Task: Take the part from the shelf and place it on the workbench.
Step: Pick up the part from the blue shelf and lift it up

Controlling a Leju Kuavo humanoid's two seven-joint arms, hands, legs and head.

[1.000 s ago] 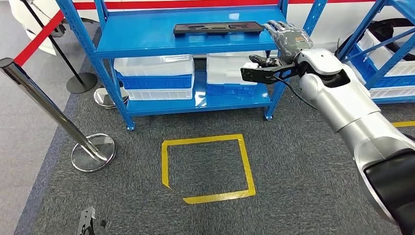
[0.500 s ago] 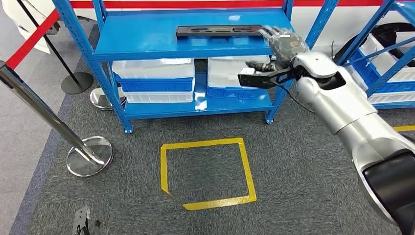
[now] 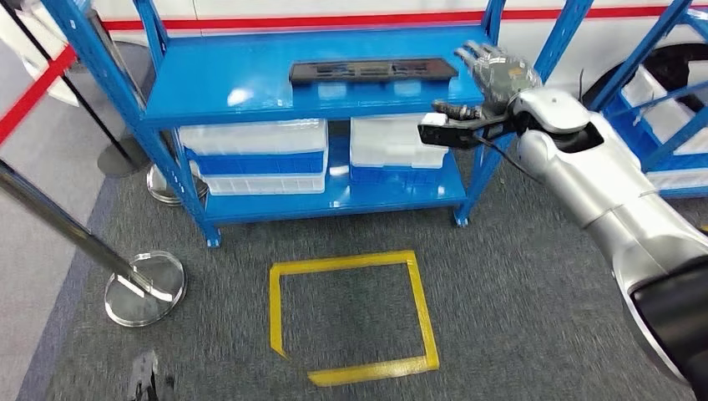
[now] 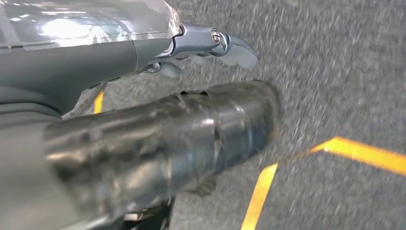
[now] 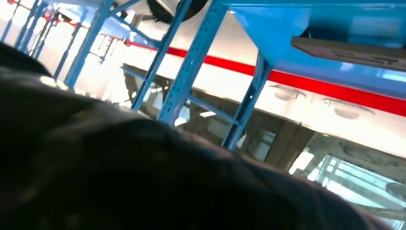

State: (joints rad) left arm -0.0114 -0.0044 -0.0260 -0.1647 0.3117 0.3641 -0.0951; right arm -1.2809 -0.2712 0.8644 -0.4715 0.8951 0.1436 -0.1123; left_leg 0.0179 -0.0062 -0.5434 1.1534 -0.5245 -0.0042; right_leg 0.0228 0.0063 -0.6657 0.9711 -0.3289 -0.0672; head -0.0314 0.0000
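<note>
The long black part [image 3: 371,70] is lying flat on the upper deck of the blue shelf [image 3: 250,83], toward the right half of that deck, with its long side running left to right. The right hand [image 3: 497,73] is hovering at the right end of the part, just beside it, with its fingers spread and pointing upward and nothing between them; whether a fingertip is touching the part cannot be told. The silver right arm [image 3: 601,184] is reaching in from the near right. On the lower deck, two stacks of white and blue storage bins [image 3: 255,138] are sitting side by side. A yellow tape square [image 3: 351,313] is marking the grey carpet near the shelf. A chrome stanchion [image 3: 138,284] is standing on its round base at the left. In the left wrist view, the left hand [image 4: 158,139] is hanging above the carpet, with its dark fingers [image 4: 225,45] curled slightly and holding nothing; the picture is blurred, so its exact pose cannot be told.
</note>
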